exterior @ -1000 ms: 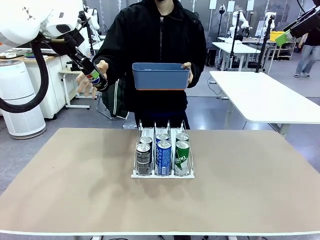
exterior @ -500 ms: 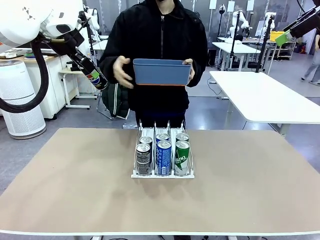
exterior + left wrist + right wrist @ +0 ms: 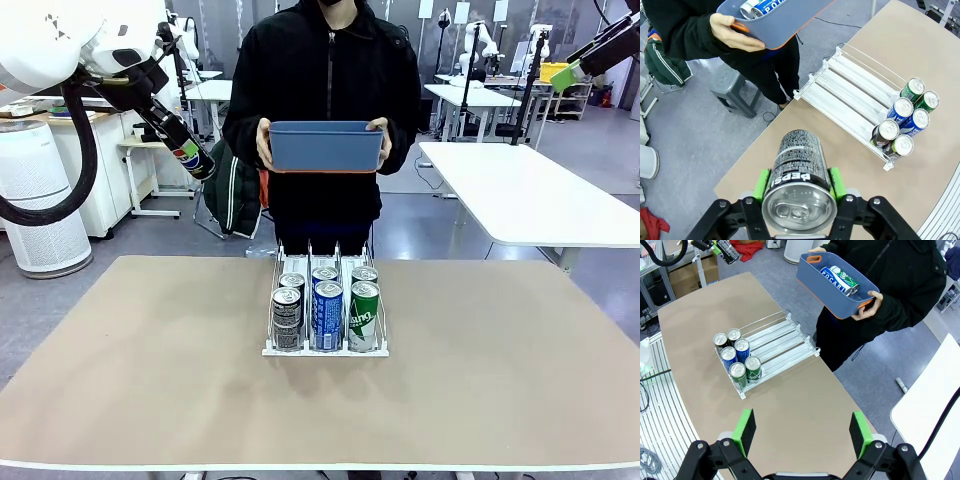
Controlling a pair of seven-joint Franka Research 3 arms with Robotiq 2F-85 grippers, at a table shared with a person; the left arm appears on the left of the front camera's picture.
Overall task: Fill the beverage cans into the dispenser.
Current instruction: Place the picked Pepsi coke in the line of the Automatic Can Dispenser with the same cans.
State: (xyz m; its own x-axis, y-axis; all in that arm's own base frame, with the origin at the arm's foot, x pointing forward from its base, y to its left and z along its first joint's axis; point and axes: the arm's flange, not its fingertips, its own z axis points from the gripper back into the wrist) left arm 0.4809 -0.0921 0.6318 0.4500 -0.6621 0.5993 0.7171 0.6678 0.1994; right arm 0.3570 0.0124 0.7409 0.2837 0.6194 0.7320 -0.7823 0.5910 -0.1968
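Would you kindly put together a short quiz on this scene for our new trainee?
1. How many beverage cans stand in the dispenser?
2. True or false: the left gripper is shut on a Pepsi can.
3. The person holds: A) a blue bin, B) a green can, C) nothing.
Key: 1 six; 2 true; 3 A.
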